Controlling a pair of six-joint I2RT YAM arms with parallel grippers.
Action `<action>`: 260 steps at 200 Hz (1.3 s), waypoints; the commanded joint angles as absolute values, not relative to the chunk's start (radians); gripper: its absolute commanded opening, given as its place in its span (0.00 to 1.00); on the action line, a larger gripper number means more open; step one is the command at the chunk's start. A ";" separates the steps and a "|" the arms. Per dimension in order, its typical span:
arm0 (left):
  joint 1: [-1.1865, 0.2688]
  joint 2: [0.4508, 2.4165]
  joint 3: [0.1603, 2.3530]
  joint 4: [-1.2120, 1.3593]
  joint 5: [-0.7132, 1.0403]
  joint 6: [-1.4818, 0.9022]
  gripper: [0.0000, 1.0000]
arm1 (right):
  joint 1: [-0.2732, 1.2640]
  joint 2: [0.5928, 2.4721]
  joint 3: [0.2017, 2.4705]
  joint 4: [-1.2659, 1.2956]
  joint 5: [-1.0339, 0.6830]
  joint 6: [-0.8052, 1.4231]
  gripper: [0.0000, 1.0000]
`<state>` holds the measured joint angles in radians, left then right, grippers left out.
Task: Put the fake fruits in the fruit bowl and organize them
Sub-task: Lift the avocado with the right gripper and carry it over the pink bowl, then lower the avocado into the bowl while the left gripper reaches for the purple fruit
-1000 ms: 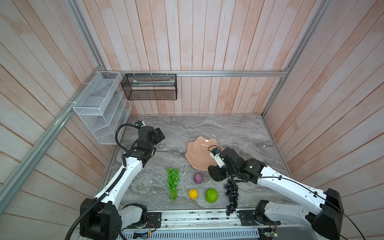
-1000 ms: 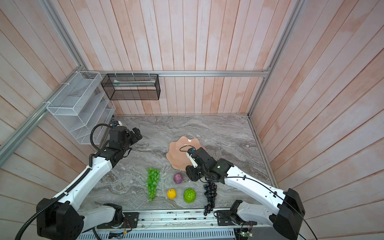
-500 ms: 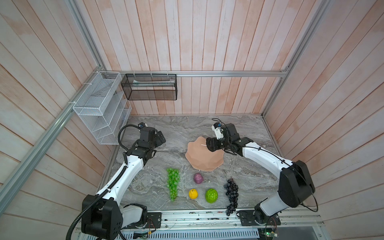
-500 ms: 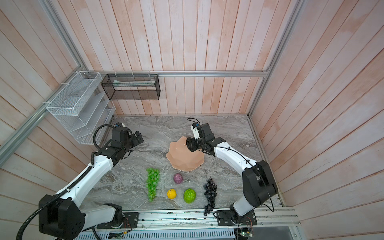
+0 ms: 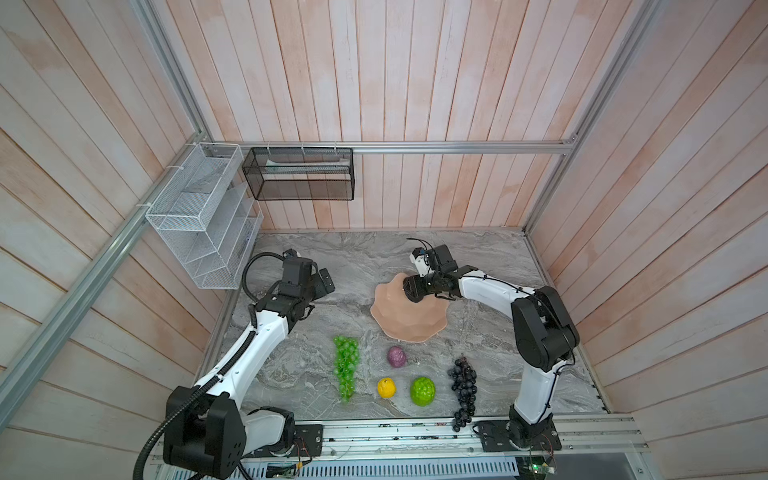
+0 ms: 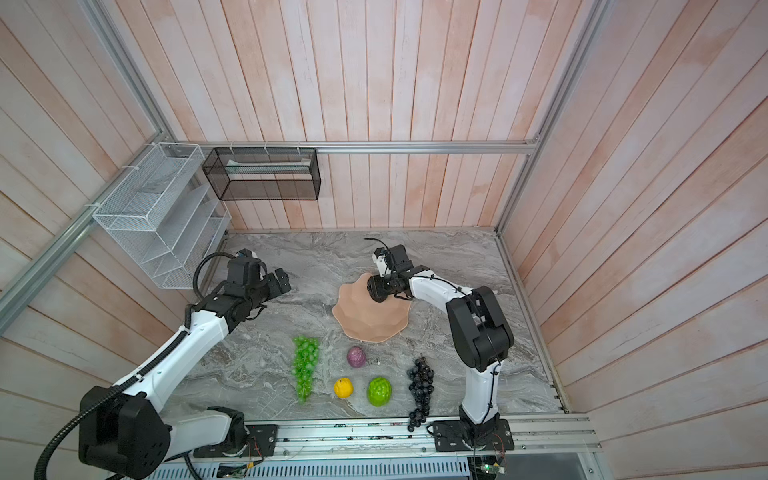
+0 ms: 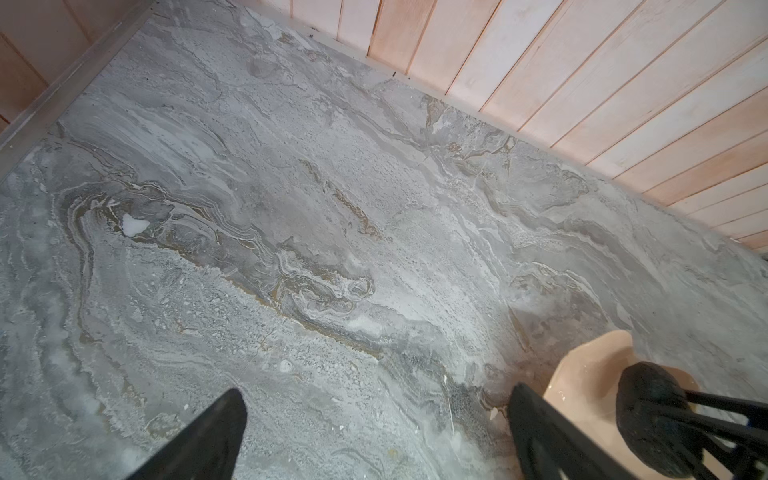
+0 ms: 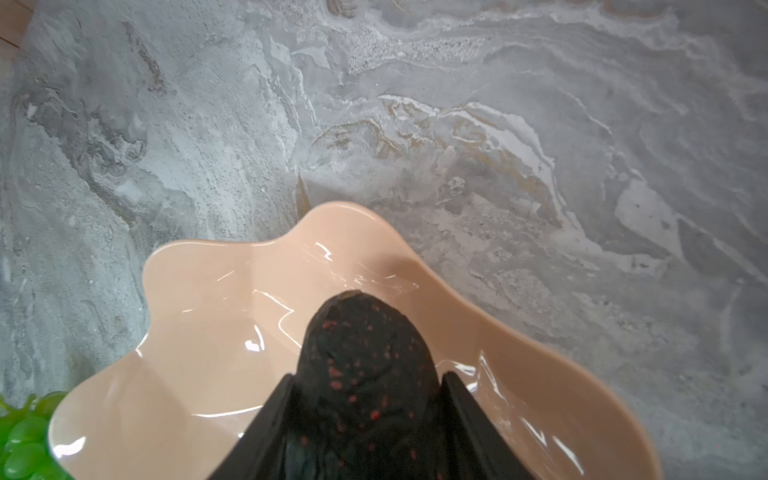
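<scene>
Blackish speckled plastic avocado (image 8: 365, 340) being clamped in right gripper (image 8: 365, 377), being held just above glossy peach-pink scalloped fruit bowl (image 8: 199, 332); contact with bowl cannot be told. Long green grape bunch (image 5: 345, 365), purple bumpy fruit (image 5: 396, 357), small yellow lemon (image 5: 386, 387), bumpy lime-green fruit (image 5: 423, 390) and dark grape bunch (image 5: 464, 386) being borne by grey marble tabletop (image 5: 353, 257), outside bowl. Left gripper (image 7: 376, 395) being held spread wide, well apart from bowl.

The right gripper (image 8: 366, 377), clamping the avocado (image 8: 357, 328), swung from the fruit bowl (image 5: 409, 328)'s near-right rim to its far rim.
</scene>
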<state>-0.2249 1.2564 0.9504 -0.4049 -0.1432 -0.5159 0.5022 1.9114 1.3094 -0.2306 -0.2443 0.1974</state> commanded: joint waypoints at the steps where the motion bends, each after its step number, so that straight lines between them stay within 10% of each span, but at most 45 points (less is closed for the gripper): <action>1: -0.229 1.230 0.931 -0.395 -0.133 -0.514 1.00 | 0.506 1.914 1.321 -0.228 -0.231 0.177 0.43; 188: -0.267 1.195 1.049 -0.752 0.058 -0.411 1.00 | 0.560 1.878 1.254 -0.219 -0.130 0.177 0.74; 260: -0.611 1.375 1.098 -0.788 0.127 -0.459 0.98 | 0.589 1.647 1.257 -0.296 -0.069 0.182 0.74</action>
<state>-0.4866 1.3247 1.0775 -0.7521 0.1238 -0.4381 0.5785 1.7542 1.2709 -0.2695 -0.1200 0.1795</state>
